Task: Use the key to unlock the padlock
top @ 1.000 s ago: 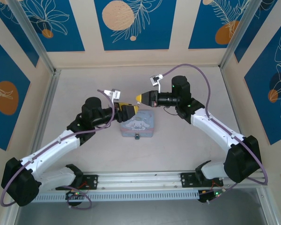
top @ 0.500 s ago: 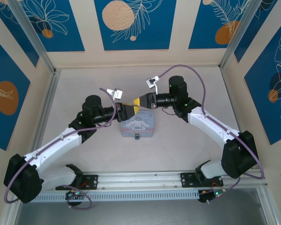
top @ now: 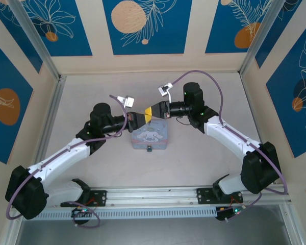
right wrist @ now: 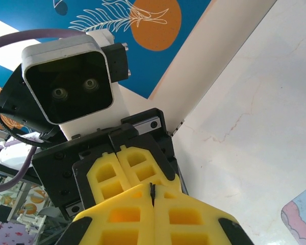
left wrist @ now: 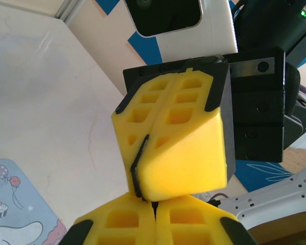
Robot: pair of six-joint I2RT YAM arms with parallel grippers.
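TOP: left gripper (top: 141, 117) and right gripper (top: 148, 112) both clenched, tips touching above the tin (top: 158, 137) far edge; small dark piece at its near edge, probably the padlock (top: 149, 149) | LEFT WRIST: right gripper's fingers pressed together, thin dark sliver (left wrist: 137, 168) along their seam | RIGHT WRIST: own fingers closed, tip against left gripper's

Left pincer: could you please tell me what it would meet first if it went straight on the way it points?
The right pincer: its yellow fingers sit tip to tip before the left pincer, seemingly touching.
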